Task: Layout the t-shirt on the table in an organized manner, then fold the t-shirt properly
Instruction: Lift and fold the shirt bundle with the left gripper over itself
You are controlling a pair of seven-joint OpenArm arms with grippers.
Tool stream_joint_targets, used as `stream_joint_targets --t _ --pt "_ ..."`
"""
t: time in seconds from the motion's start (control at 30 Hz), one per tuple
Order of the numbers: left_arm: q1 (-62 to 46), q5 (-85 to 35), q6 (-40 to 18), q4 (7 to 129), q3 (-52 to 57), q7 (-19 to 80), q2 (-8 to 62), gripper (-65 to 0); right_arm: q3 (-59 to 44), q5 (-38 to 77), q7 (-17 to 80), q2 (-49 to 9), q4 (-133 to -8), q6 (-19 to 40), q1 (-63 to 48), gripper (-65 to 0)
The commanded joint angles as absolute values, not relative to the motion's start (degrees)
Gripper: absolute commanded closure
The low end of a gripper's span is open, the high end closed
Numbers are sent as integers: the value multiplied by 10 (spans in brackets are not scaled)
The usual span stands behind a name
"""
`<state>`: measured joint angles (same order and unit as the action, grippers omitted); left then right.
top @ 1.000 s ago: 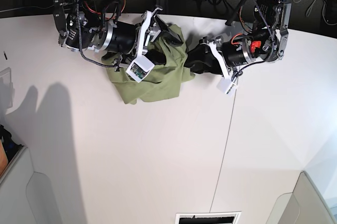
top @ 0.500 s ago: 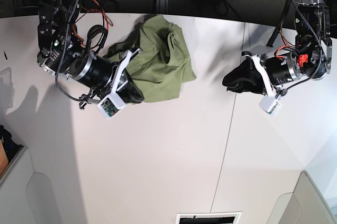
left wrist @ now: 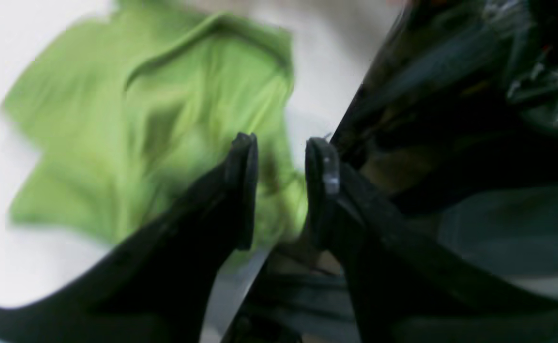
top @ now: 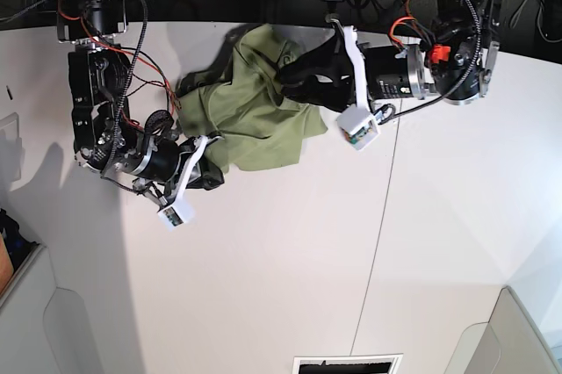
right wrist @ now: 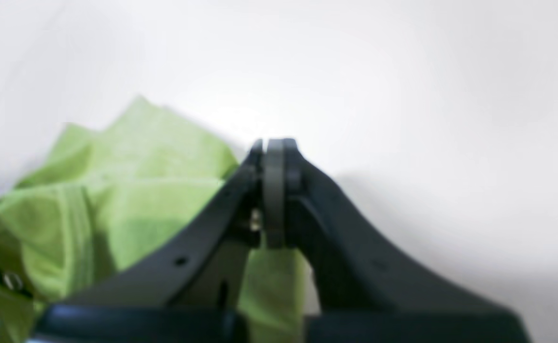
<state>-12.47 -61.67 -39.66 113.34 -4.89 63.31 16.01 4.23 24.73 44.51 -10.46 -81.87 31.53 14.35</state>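
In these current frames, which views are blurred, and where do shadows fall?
Left wrist view: the olive-green cloth t-shirt is smeared with motion blur, and the black left gripper is sharper. Right wrist view: soft throughout. Base view: sharp, with arm shadows on the smooth white table at the left.

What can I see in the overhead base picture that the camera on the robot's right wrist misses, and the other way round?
Only the base view shows both arms, the whole crumpled t-shirt and the seam line across the table, with the left gripper reaching in at the shirt's far edge. Only the right wrist view shows the right gripper up close: its fingers are pressed together, with a strip of green cloth just below them; whether it is pinched is unclear. Both views share the green t-shirt lying bunched on the white table.
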Motion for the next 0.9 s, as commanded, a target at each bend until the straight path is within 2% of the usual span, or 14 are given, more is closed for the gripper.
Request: stream_joint_targets --t 0.0,0.2,0.43,0.87 --pt "-118 -616 -400 1143 -46 616 156 -175 48 257 433 -106 -823 320 158 0" --pt "-116 -541 -400 1094 -46 555 140 -175 98 257 435 -106 -817 319 155 0" --pt "-105 -517 -400 995 -46 551 142 -175 113 257 435 -106 -817 319 155 0" --pt "-74 -477 -400 942 -46 528 168 -175 113 260 472 -106 -817 319 150 0"
